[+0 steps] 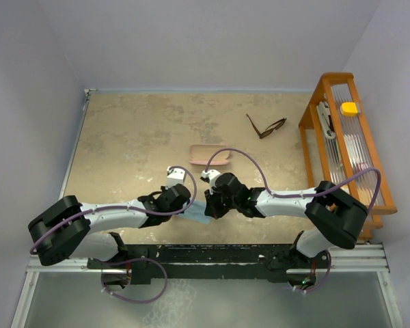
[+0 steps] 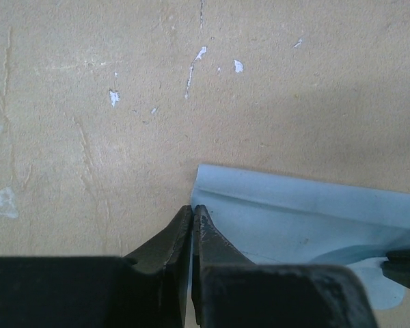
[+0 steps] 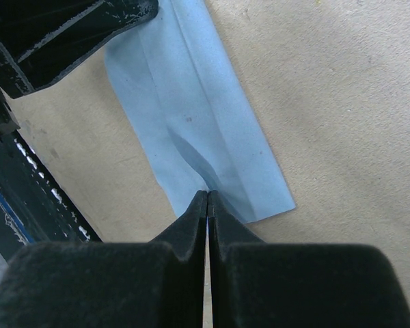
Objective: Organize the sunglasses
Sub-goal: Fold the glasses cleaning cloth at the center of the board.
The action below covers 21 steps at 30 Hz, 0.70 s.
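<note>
Top external view shows the sunglasses (image 1: 266, 127) lying on the bench (image 1: 123, 137), far back on the right, near the orange rack (image 1: 313, 116) and well apart from both claws. The left claw (image 2: 193, 212) is squeezed tight on one end of the blue cloth (image 2: 294, 219), and the right claw (image 3: 207, 198) is squeezed tight on its other end. The pink case (image 1: 210, 155) lies just behind the two claws.

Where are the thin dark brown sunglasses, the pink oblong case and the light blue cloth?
thin dark brown sunglasses (image 1: 273, 127): top view, lens front.
pink oblong case (image 1: 198, 154): top view, left half.
light blue cloth (image 3: 191, 130): right wrist view, its middle.
</note>
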Available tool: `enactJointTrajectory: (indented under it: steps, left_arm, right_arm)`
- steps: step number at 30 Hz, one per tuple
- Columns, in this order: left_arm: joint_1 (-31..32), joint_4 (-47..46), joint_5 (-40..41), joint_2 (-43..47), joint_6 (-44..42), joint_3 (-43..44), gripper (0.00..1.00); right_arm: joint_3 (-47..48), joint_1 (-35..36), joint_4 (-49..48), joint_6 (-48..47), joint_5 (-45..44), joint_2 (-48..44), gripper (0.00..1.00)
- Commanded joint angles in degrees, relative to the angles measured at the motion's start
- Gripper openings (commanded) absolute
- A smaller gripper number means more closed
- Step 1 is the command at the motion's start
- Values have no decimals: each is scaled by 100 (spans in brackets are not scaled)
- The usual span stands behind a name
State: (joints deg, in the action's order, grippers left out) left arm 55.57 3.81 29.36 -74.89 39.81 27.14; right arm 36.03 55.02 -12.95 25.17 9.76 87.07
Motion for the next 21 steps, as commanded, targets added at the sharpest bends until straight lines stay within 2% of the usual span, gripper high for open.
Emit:
enactJointTrajectory:
  steps: [1,21]
  left_arm:
    - [117,174,287,114,-16,286,0]
    - [344,392,471,264,67,399,0]
  right_arm:
    - [-41,26,-182,54,-27,38,0]
    - [-33,26,-150,54,0,-21,0]
